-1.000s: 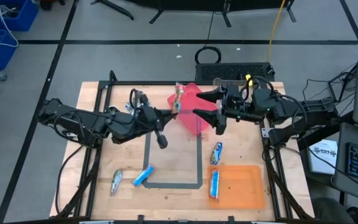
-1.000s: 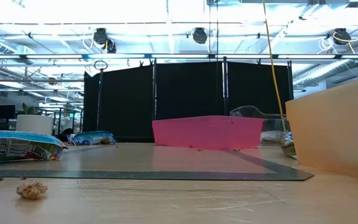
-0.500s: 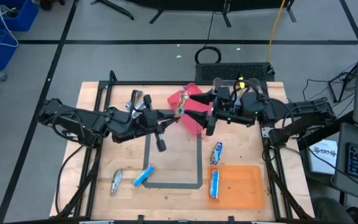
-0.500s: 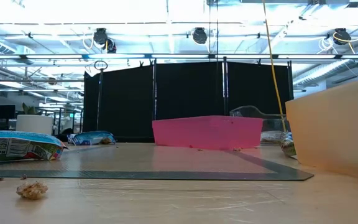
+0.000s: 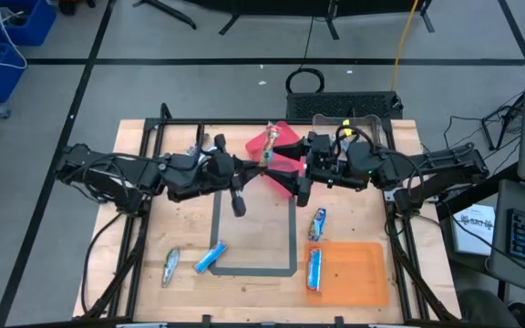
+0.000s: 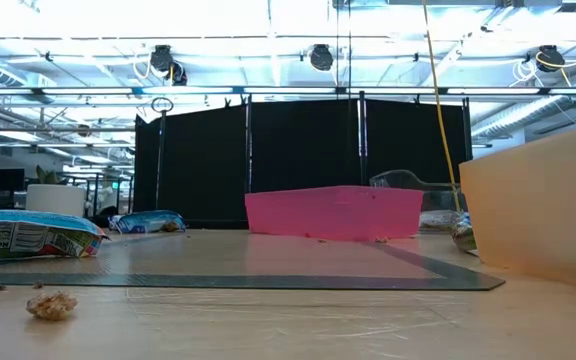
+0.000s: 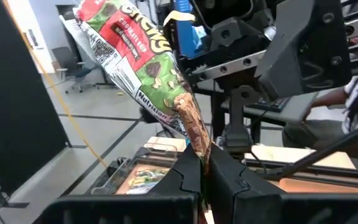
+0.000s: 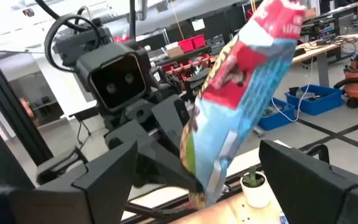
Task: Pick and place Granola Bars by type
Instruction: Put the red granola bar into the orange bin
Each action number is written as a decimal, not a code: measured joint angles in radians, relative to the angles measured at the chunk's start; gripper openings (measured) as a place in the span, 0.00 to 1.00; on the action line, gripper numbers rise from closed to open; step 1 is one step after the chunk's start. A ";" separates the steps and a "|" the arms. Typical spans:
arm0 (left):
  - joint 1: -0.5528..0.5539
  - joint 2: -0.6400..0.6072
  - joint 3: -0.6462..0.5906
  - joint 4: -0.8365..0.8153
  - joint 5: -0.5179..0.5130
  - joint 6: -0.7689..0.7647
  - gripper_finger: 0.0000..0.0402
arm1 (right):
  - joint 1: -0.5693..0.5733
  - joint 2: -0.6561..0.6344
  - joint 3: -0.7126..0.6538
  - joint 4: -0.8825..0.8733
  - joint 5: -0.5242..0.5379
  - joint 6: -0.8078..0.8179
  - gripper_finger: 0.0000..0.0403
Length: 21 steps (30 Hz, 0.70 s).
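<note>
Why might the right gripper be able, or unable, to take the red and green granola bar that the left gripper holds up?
Probably able: the left gripper pinches only the end of the red and green granola bar, and the right gripper faces it with open jaws and nothing between.

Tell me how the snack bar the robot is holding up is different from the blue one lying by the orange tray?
The held bar has a red and green wrapper; the bar beside the orange tray, bar, is blue. The held bar is lifted off the table, pinched at one end by the shut left gripper, with the right gripper open around it; the blue bar lies flat on the wood, untouched. Both are small wrapped bars.
</note>
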State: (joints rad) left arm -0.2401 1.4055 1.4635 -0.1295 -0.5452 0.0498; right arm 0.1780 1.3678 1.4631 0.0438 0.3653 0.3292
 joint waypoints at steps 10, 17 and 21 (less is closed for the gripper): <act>0.010 0.000 0.000 -0.003 0.053 -0.005 0.02 | 0.000 0.001 -0.001 0.012 -0.001 -0.004 0.79; 0.011 0.015 0.000 -0.019 0.059 -0.026 0.02 | -0.008 0.000 -0.001 0.036 0.000 -0.020 0.68; 0.011 0.022 0.000 -0.011 0.074 -0.033 0.02 | -0.008 0.000 -0.001 0.051 -0.002 -0.035 0.61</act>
State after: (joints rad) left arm -0.2295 1.4278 1.4632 -0.1410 -0.4707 0.0168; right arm 0.1703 1.3678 1.4624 0.0944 0.3629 0.2943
